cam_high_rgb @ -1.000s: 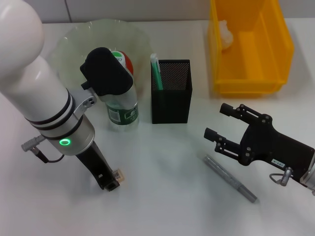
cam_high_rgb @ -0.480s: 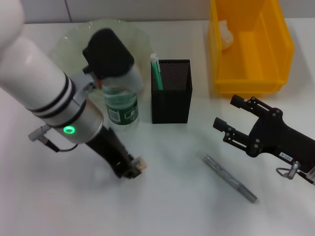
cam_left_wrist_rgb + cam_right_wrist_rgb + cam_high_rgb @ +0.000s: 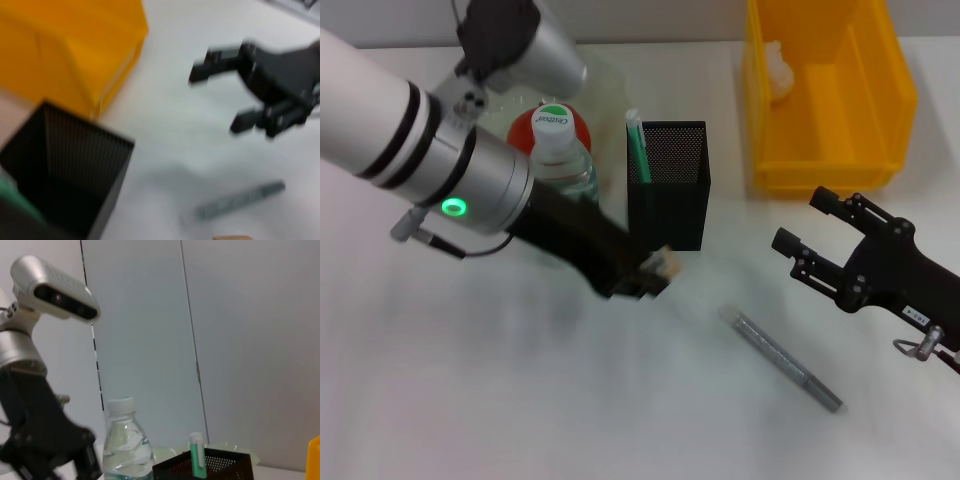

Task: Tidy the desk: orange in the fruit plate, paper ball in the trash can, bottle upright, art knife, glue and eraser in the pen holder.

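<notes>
My left gripper (image 3: 650, 274) is shut on a small tan eraser (image 3: 666, 262) and holds it just in front of the black mesh pen holder (image 3: 667, 195), at its front left corner. A green glue stick (image 3: 637, 146) stands in the holder. The grey art knife (image 3: 782, 360) lies on the table in front of the holder, to the right. The clear bottle (image 3: 560, 160) stands upright beside the orange (image 3: 525, 128), which lies in the translucent fruit plate (image 3: 605, 80). My right gripper (image 3: 798, 220) is open and empty, right of the holder, above the table.
A yellow bin (image 3: 860, 110) at the back right holds a white paper ball (image 3: 778, 66). The left wrist view shows the pen holder's opening (image 3: 55, 170), the bin (image 3: 65, 50), the art knife (image 3: 235, 202) and my right gripper (image 3: 260, 85).
My left gripper has carried the eraser right and away from me, from the table's left front to the pen holder. My right gripper has drifted a little right and back.
</notes>
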Controlling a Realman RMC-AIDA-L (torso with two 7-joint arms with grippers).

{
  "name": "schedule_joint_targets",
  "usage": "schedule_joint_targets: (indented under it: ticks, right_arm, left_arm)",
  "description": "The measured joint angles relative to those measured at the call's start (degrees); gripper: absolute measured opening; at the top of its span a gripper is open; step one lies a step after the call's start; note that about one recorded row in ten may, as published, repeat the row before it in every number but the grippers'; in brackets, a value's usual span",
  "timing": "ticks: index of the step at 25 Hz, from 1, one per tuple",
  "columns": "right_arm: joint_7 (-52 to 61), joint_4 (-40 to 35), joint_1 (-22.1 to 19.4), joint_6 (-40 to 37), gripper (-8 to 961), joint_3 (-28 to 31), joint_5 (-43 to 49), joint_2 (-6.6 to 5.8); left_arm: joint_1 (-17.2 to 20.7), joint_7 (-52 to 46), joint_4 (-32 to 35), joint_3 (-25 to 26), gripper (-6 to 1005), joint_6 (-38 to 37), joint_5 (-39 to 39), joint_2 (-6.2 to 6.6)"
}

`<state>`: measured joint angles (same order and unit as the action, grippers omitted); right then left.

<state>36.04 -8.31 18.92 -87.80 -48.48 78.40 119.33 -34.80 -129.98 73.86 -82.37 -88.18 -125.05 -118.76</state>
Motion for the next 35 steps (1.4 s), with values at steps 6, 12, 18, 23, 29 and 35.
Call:
schedule_joint_targets:
  ticks: [6,12,18,23,29,35]
  right_arm:
    - [0.00,0.86,-0.02,0.00,729,-0.01,0.00,0.04]
    - [1.26,1.94,0.10,0.00,729,-0.04,0.00,0.09]
    - [1.48,2.61,0.10,-0.09,729,-0.03,0.00,0.09]
    - [1.49,3.26,0.21,-0.50,728,-0.05,0.00,0.18]
    - [1.50,3.55,0.24,-0.59,728,-0.39,0.00,0.20]
    - [1.50,4.02,0.28,-0.63,728,-0.50,0.00,0.23]
  left_arm:
    - [0.13,5.16,-0.24,-0.06,283,5.64,4.58,-0.12]
    - [0.59,7.36,-0.54,-4.23,283,15.46,4.98,-0.19]
    - [1.76,7.79,1.10,-3.96,283,17.01,5.07,-0.08]
    - [4.77,7.72,6.54,-3.88,283,16.57,5.12,0.04]
    - [6.22,7.35,8.50,-3.84,283,17.40,4.52,-0.01]
    - [6.04,7.75,8.16,-3.84,283,18.54,4.42,0.07]
